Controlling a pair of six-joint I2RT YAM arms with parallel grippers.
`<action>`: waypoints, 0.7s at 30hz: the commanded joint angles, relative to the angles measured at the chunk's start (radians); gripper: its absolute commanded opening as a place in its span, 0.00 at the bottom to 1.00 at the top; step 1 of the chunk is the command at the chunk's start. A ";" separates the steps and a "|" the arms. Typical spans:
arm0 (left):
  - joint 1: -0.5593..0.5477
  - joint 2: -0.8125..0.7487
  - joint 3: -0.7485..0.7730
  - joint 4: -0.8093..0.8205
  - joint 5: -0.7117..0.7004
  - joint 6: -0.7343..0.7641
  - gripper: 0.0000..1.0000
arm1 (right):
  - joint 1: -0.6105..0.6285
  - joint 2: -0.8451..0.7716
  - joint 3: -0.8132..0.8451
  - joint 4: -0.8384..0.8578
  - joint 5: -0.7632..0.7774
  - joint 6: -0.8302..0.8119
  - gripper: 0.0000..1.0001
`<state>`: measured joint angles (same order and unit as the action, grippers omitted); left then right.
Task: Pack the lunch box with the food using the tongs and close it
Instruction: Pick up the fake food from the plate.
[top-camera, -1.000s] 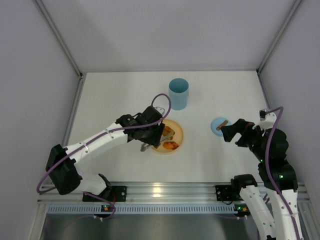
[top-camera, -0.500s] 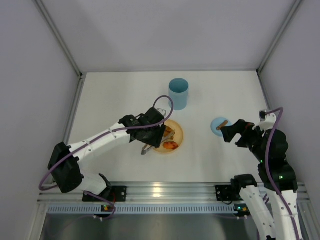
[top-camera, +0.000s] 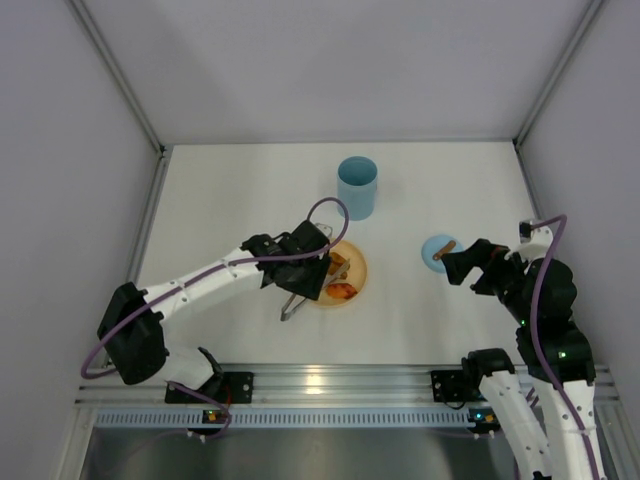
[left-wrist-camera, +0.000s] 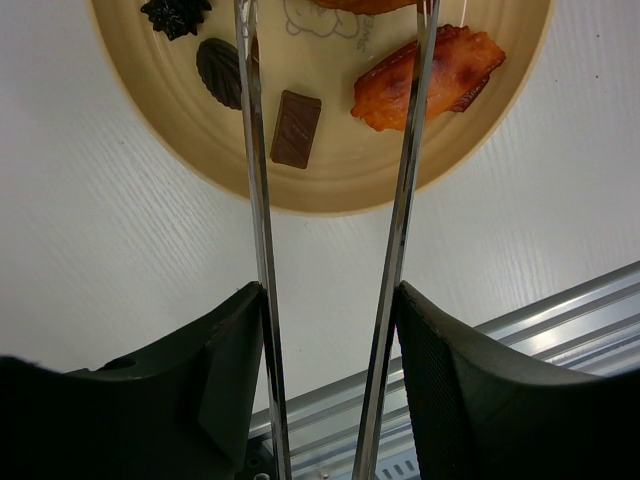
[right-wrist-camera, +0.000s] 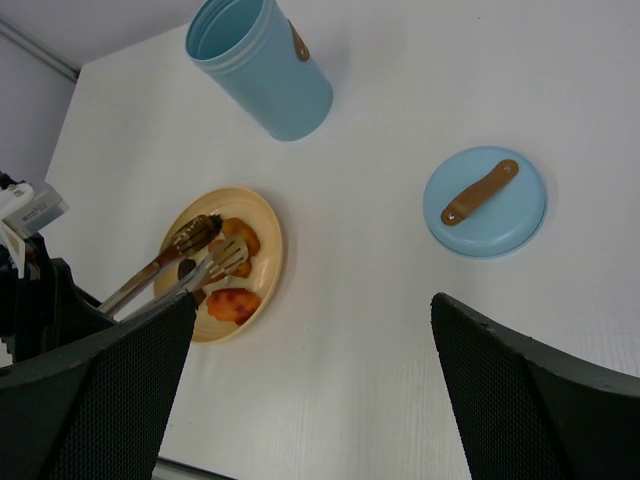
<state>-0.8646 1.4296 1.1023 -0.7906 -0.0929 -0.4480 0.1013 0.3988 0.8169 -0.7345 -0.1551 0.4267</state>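
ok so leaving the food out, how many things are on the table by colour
light blue: 2, lunch box and lid
yellow-orange: 1, plate
silver: 1, tongs
total: 4

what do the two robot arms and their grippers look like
The left arm and right arm both have white tubular links with bulky black joints. A purple cable loops along each. Small green lights glow on the right arm and at the bases. The grippers' fingers are black, with a fine mesh texture.
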 joint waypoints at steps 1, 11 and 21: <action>-0.005 -0.026 -0.013 0.039 0.008 -0.020 0.58 | -0.014 -0.017 0.010 -0.020 0.005 -0.017 0.99; -0.008 -0.034 0.004 0.042 0.039 -0.020 0.58 | -0.014 -0.018 0.018 -0.028 0.009 -0.017 1.00; -0.024 -0.028 0.027 0.024 0.039 -0.023 0.58 | -0.014 -0.012 0.030 -0.032 0.012 -0.022 0.99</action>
<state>-0.8806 1.4292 1.0912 -0.7860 -0.0662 -0.4618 0.1013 0.3920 0.8173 -0.7460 -0.1516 0.4191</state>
